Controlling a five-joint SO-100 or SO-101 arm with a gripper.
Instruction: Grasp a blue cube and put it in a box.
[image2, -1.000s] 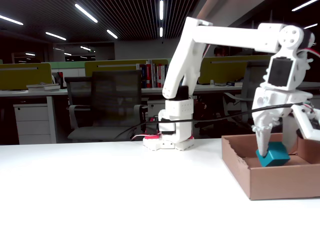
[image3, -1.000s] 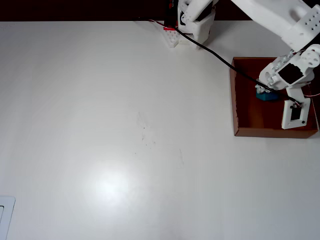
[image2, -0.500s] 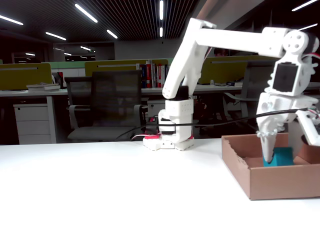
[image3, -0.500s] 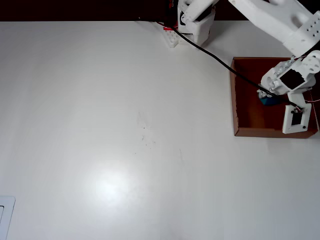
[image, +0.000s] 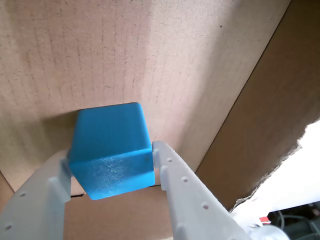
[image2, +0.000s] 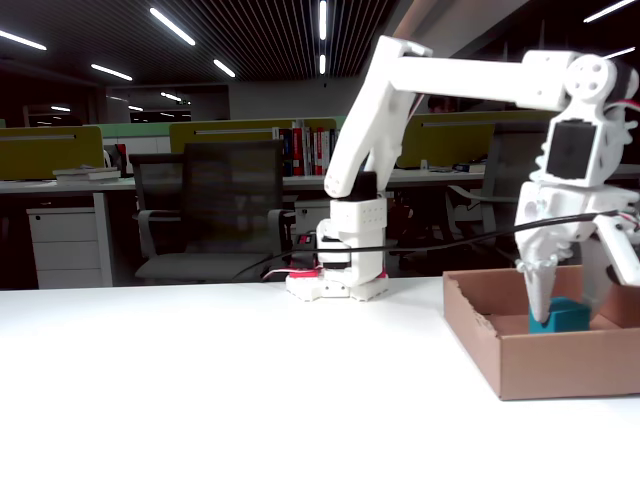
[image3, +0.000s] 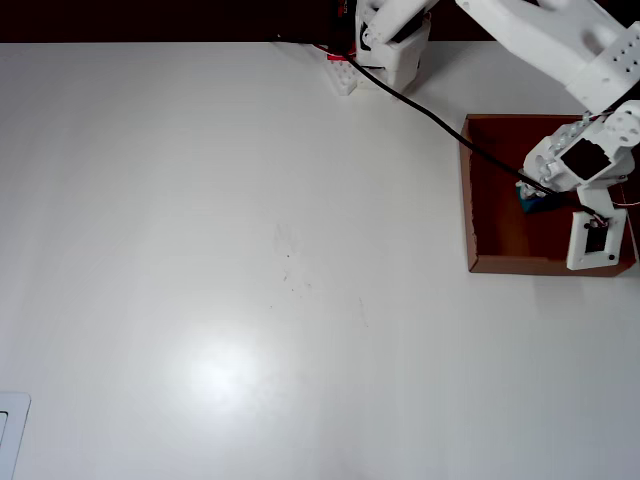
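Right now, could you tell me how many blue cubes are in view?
1. The blue cube sits inside the box, between the gripper fingers. The arm covers part of the box floor in the overhead view, so another could be hidden there.

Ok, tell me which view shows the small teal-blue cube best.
The wrist view: the small teal-blue cube fills the frame between the gripper fingers, over the brown cardboard box floor. The fixed view shows only its top above the box wall; overhead, the arm hides nearly all of it.
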